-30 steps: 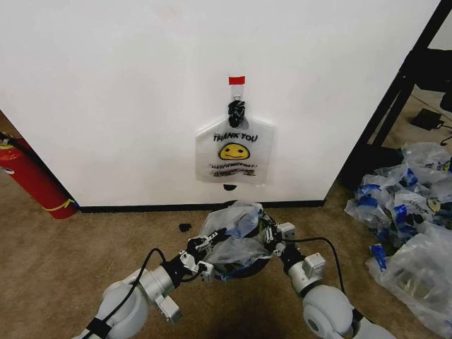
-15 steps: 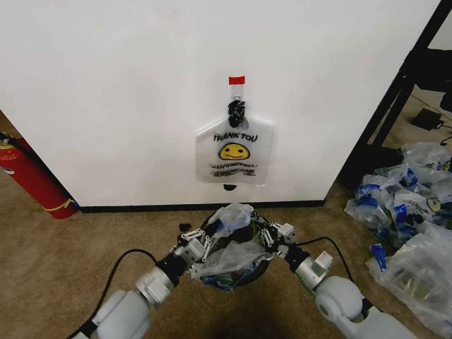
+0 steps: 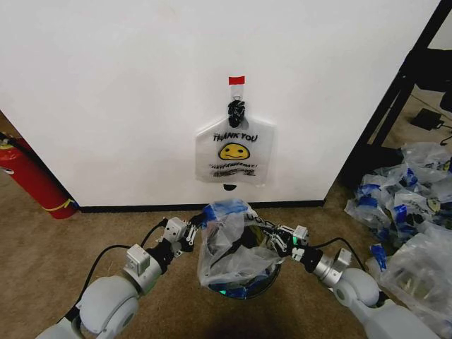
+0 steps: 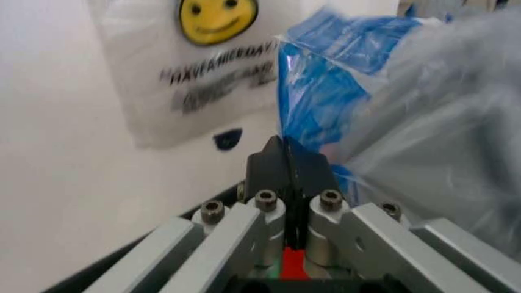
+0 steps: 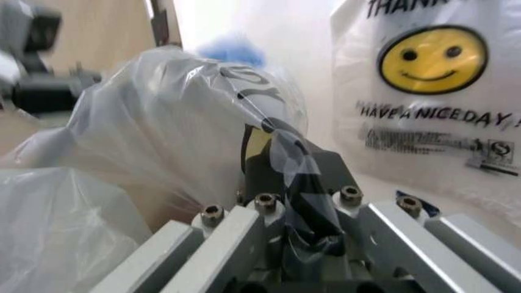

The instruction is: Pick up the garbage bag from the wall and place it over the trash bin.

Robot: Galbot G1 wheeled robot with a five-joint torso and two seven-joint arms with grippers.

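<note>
The garbage bag [image 3: 233,244], thin and see-through with blue patches at its handles, is held between my two grippers above the trash bin [image 3: 248,289], whose dark rim shows beneath it. My left gripper [image 3: 192,224] is shut on the blue-patched edge [image 4: 326,91]. My right gripper [image 3: 274,236] is shut on the opposite edge, with film pinched between its fingers [image 5: 285,152]. The white wall [image 3: 113,92] stands just behind, with a red tape mark [image 3: 236,80].
A second smiley "THANK YOU" bag [image 3: 235,152] hangs from the wall hook [image 3: 236,90]. A red fire extinguisher [image 3: 32,176] leans at the left. A pile of clear bags [image 3: 409,212] lies at the right by a black frame [image 3: 392,106].
Both grippers have moved slightly apart, with the bunched bag still between them; it now hangs down over the bin.
</note>
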